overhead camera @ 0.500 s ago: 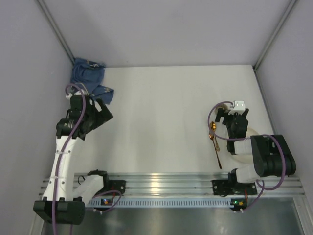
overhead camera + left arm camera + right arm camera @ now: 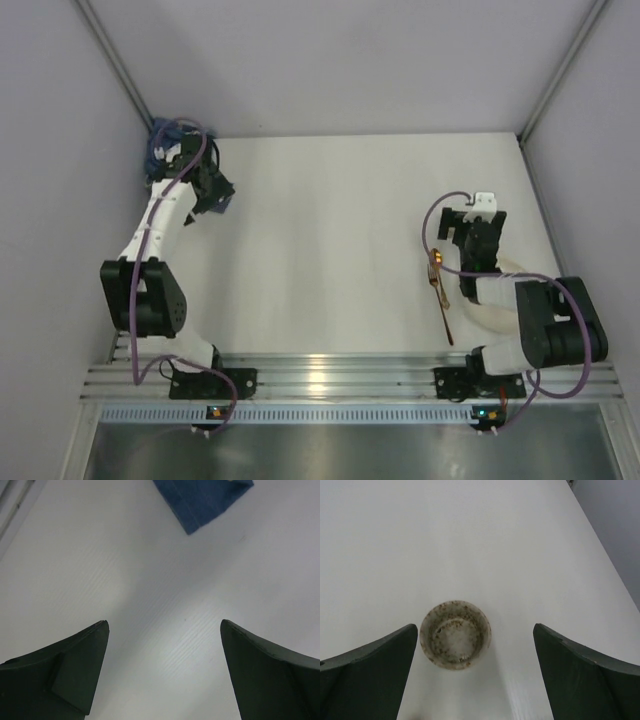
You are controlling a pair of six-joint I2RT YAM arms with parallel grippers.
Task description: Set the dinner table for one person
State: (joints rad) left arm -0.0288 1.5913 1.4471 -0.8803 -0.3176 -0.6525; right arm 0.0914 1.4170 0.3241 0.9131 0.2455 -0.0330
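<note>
Since the desk (image 2: pixel 330 250) lies flat under both arms, everything gets laid on it. A cup (image 2: pixel 455 634) stands upright on it, mouth up, just ahead of the right end effector (image 2: pixel 475 629), whose fingers are spread to either side, so the right arm is nearer. A spoon (image 2: pixel 440 295) lies beside that arm. The left end effector (image 2: pixel 164 625), also spread, hovers near the blue cloth (image 2: pixel 202 500).

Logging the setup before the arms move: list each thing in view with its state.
left tool, open, empty, above bare table.
right tool, open, empty, aimed at the cup.
cup, upright, empty, not gripped.
blue cloth, heaped in the far left corner.
spoon, lying flat on the table, untouched.
</note>
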